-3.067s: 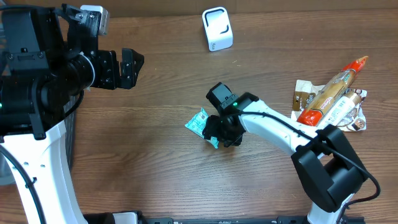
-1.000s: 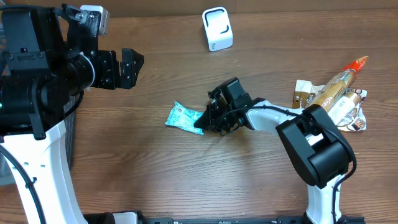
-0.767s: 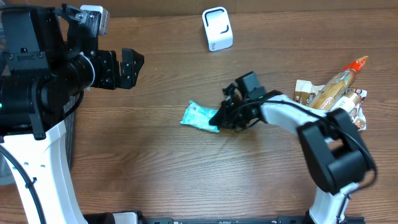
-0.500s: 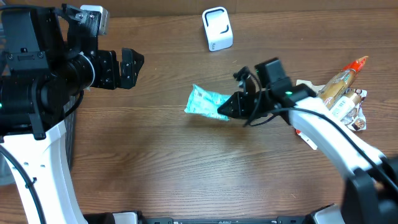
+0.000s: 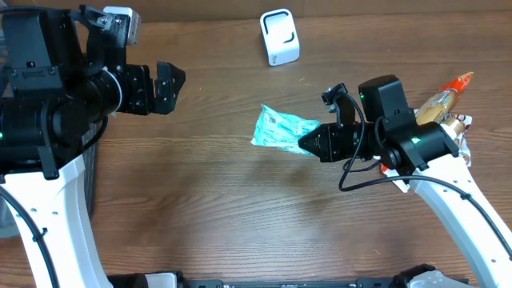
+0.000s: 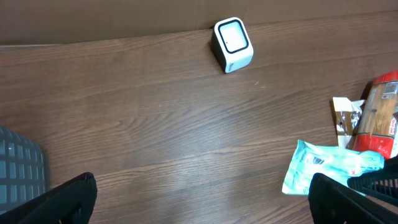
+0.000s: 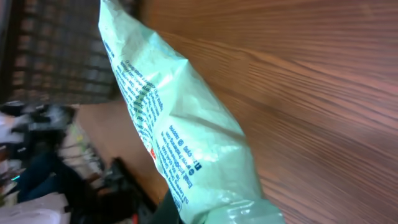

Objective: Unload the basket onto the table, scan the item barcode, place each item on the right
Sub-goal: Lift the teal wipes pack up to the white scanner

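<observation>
Mint-green snack packet [image 5: 280, 128] is pinched at its right end by the right fingers [image 5: 314, 142], which are pressed tight on the crimped seal. The rest of the packet sticks out to the left over the middle of the bench [image 5: 240, 224], apparently lifted clear of the wood. Left fingers [image 5: 154, 86] are spread wide and hold nothing, up near the left edge. White barcode scanner [image 5: 279, 37] sits by the far edge, well apart from the packet, window up.

Handling, as a guess: thin plastic film, light, soft and crinkly, so it droops and bends when held by one end. It is somewhat slippery and won't break, but the contents could crush. The end seal is the best place to hold it, as now, since that keeps both printed faces uncovered. A mid-body grip would hide print and wrinkle it. The right wrist view shows lines of small print on the packet, but I can't make out the barcode itself.

Counts:
- 1 packet
- 1 scanner
- 2 arms
- 1 dark grid basket [image 6: 18, 168] at the left edge
- 1 pile at the right edge holding an orange-tipped pack [image 5: 436, 108], a brown wrapper [image 5: 390, 122] and more underneath, exact number unclear
</observation>
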